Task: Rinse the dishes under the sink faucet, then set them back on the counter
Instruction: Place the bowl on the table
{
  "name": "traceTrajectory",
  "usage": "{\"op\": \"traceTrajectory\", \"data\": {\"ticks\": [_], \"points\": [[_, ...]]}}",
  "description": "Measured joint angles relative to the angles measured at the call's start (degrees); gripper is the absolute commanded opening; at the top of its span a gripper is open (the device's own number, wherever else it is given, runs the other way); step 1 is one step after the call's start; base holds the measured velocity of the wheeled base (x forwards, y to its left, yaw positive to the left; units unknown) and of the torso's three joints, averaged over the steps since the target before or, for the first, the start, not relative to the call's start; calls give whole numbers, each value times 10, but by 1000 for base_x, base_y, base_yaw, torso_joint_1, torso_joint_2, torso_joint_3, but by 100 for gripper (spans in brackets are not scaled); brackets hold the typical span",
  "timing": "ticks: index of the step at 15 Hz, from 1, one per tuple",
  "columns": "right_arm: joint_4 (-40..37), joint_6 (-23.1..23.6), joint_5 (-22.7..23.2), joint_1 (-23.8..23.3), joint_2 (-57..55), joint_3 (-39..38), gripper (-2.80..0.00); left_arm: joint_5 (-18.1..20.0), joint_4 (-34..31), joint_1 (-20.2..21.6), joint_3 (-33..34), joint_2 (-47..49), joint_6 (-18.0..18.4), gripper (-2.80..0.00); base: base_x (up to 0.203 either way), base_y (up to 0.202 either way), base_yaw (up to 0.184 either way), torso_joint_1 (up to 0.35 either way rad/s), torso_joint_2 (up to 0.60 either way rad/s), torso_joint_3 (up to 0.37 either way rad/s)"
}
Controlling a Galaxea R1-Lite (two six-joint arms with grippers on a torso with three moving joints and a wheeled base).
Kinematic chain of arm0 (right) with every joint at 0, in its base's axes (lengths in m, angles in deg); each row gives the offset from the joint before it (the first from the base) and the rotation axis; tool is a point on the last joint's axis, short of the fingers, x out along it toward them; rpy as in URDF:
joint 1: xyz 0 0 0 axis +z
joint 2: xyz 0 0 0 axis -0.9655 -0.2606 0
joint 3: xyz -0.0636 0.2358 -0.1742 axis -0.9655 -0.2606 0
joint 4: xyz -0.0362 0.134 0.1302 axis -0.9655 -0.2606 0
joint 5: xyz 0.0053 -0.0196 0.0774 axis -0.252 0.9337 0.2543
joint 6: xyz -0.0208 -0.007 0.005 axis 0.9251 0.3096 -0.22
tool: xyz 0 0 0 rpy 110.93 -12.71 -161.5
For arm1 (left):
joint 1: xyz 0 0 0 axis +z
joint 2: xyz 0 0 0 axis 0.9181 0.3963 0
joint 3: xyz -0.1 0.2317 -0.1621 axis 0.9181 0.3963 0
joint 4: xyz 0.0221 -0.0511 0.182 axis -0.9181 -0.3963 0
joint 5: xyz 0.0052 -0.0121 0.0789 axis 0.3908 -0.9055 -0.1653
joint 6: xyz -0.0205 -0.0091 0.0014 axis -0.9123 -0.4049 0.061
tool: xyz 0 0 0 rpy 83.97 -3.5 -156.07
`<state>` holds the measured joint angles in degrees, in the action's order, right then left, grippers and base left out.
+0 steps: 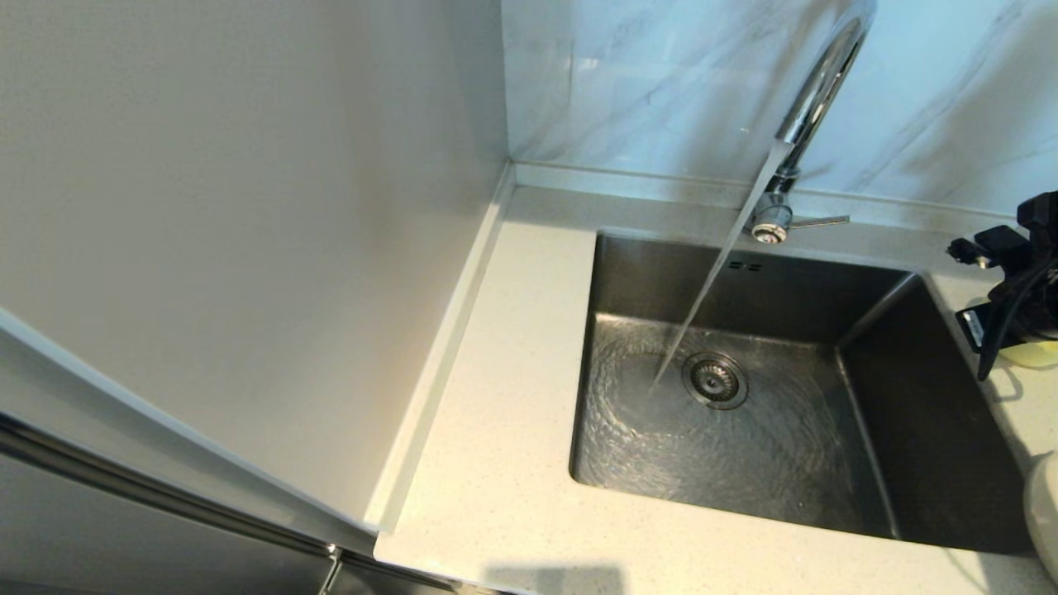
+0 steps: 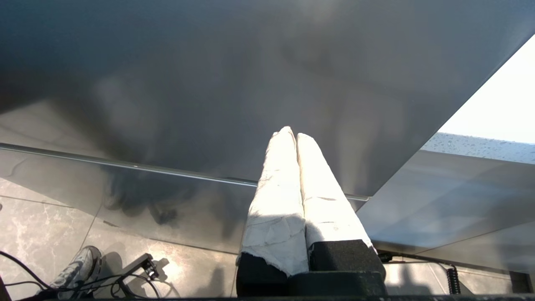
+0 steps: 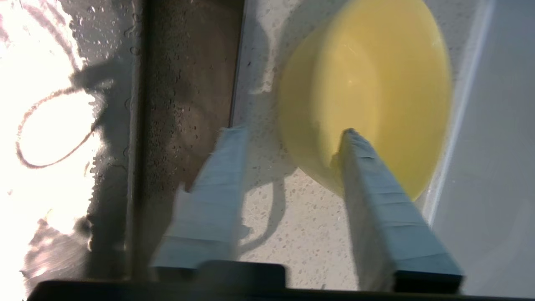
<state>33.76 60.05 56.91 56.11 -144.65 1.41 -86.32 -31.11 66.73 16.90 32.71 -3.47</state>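
R gripper (image 3: 288, 133) wide open at counter's (image 1: 496, 430) right edge by sink (image 1: 744, 397); one finger over bowl (image 3: 376, 83) rim, other outside. L gripper (image 2: 291, 134) parked, closed.

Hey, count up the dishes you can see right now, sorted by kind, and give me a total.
Bowls: 1, the yellow bowl on the counter, beside the sink.
Plates: 1, the plate, only partly in view.
Chopsticks: 0 visible.
Total: 2
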Motion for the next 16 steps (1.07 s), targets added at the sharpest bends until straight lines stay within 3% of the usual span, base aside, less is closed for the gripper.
{"op": "traceTrajectory", "data": {"ticks": [8, 16], "points": [[19, -10, 27, 24, 93, -37, 0, 0, 0, 0, 0, 0, 0, -280, 0, 0, 0, 0, 0, 0], [33, -118, 32, 180, 275, -198, 0, 0, 0, 0, 0, 0, 0, -280, 0, 0, 0, 0, 0, 0]]}}
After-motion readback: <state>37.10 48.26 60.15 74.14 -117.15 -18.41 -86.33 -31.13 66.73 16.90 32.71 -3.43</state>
